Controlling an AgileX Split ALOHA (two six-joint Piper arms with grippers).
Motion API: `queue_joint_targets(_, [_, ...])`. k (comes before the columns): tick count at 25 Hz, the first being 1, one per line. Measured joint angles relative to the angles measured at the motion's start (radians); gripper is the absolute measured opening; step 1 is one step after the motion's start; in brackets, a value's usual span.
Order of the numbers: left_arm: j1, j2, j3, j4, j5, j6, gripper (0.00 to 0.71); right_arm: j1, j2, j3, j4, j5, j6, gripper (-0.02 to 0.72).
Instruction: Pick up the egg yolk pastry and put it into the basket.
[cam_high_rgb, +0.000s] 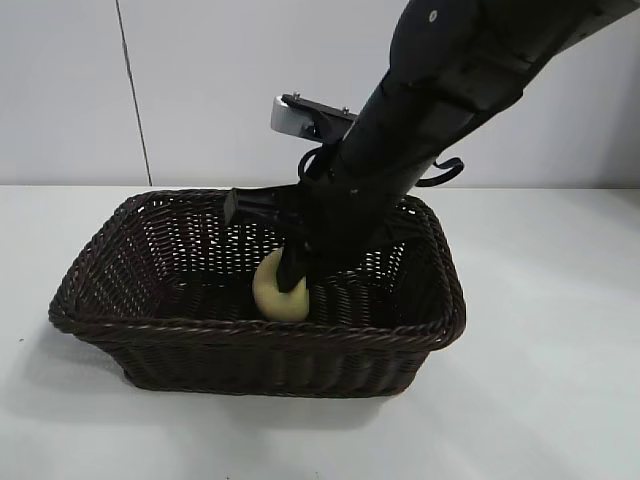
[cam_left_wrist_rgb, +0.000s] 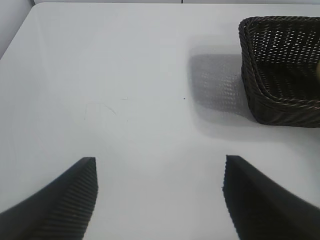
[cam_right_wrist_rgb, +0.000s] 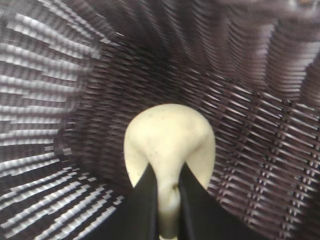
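The egg yolk pastry (cam_high_rgb: 274, 297), a pale yellow dough ball, is low inside the dark brown wicker basket (cam_high_rgb: 250, 336), near its front wall. My right gripper (cam_high_rgb: 293, 278) reaches down into the basket from the upper right and is shut on the pastry. In the right wrist view its two black fingers (cam_right_wrist_rgb: 145, 200) pinch a fold of the pastry (cam_right_wrist_rgb: 170, 132), with the basket's woven wall (cam_right_wrist_rgb: 260, 125) all around. My left gripper (cam_left_wrist_rgb: 160, 167) stands open over bare table, well away from the basket (cam_left_wrist_rgb: 280, 100), and holds nothing.
The basket stands in the middle of a white table (cam_high_rgb: 560, 380), with a pale wall behind. The right arm's black body (cam_high_rgb: 440, 90) crosses over the basket's back rim. White tabletop (cam_left_wrist_rgb: 125, 75) spreads around the left gripper.
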Motion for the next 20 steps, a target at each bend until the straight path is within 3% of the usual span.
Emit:
queue_joint_targets(6, [0.0, 0.0, 0.0, 0.0, 0.0, 0.0, 0.514, 0.0, -0.029, 0.0, 0.0, 0.009, 0.0, 0.385])
queue_joint_targets(11, [0.0, 0.0, 0.0, 0.0, 0.0, 0.0, 0.514, -0.011, -0.084, -0.079, -0.009, 0.142, 0.013, 0.424])
queue_joint_targets(14, [0.0, 0.0, 0.0, 0.0, 0.0, 0.0, 0.514, -0.033, -0.09, -0.196, -0.027, 0.303, 0.028, 0.423])
queue_joint_targets(20, [0.0, 0.0, 0.0, 0.0, 0.0, 0.0, 0.514, -0.068, -0.093, -0.388, -0.149, 0.549, 0.126, 0.423])
